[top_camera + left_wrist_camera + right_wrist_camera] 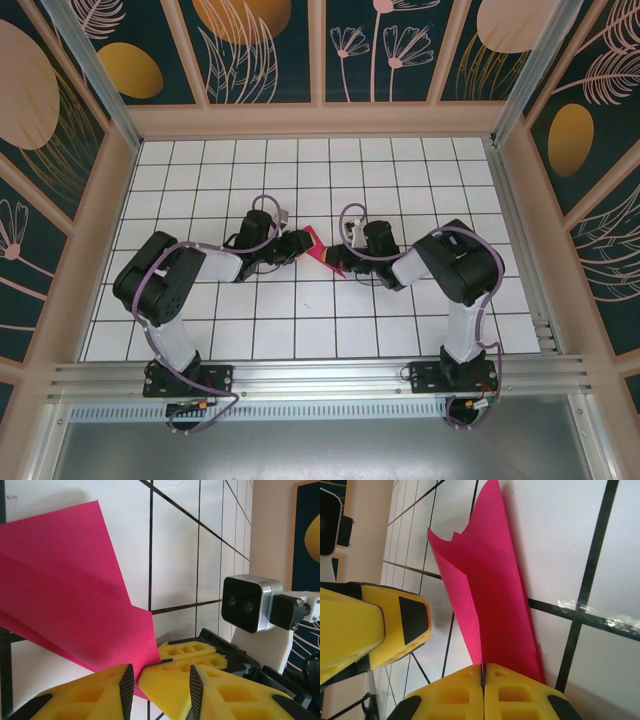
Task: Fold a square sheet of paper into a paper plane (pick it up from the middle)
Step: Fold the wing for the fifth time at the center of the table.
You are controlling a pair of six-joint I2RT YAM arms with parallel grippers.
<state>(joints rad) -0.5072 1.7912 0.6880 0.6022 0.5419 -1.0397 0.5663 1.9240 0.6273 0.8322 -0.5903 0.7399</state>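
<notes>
The pink sheet of paper [322, 250] is folded into several layers and is held just above the tiled table between the two arms. My right gripper [343, 264] is shut on its lower edge; in the right wrist view the yellow jaws [483, 666] meet on a thin fold of the paper [490, 595]. My left gripper [303, 245] is open. In the left wrist view its jaws [160, 672] stand apart on either side of the right gripper's fingertips [165, 682] and a corner of the paper [75, 610]. One left finger [412, 620] stays apart from the paper.
The white grid table [320, 170] spreads out behind the grippers, walled by wooden frames and patterned panels. A metal rail [320, 375] runs along the near edge by the arm bases. The right wrist camera [247, 602] sits close to the left gripper.
</notes>
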